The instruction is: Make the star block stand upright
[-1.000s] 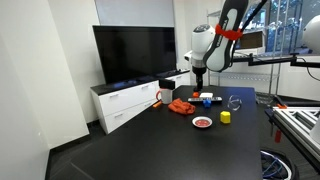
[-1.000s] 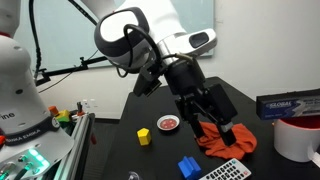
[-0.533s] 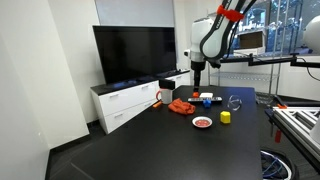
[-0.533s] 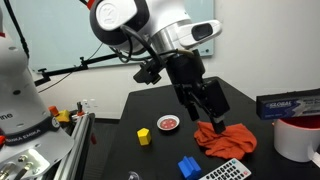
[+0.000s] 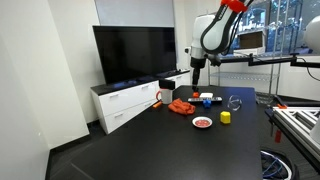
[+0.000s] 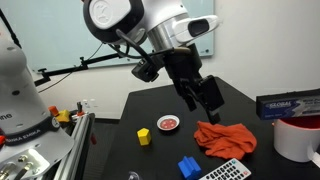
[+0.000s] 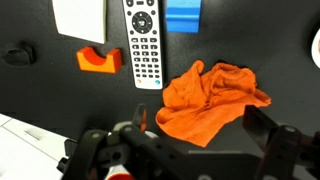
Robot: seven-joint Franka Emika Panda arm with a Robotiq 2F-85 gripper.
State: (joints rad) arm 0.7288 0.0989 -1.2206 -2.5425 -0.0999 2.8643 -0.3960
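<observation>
The yellow star block [image 5: 225,117] lies on the black table [image 5: 190,145], to one side of a red dish [image 5: 202,122]. It also shows in both exterior views. It is out of the wrist view. My gripper [image 6: 203,97] hangs open and empty in the air above the orange cloth [image 6: 225,137], well away from the star block. In the wrist view the open fingers [image 7: 195,150] frame the orange cloth [image 7: 210,95] far below.
A grey remote [image 7: 145,40], a blue block [image 7: 183,15], a small orange block [image 7: 98,60] and a white box [image 7: 80,18] lie beyond the cloth. A white mug [image 5: 164,96] with a red inside stands by the table's edge.
My gripper has shifted a little sideways and turned, still well above the orange cloth. The objects on the table have not moved.
</observation>
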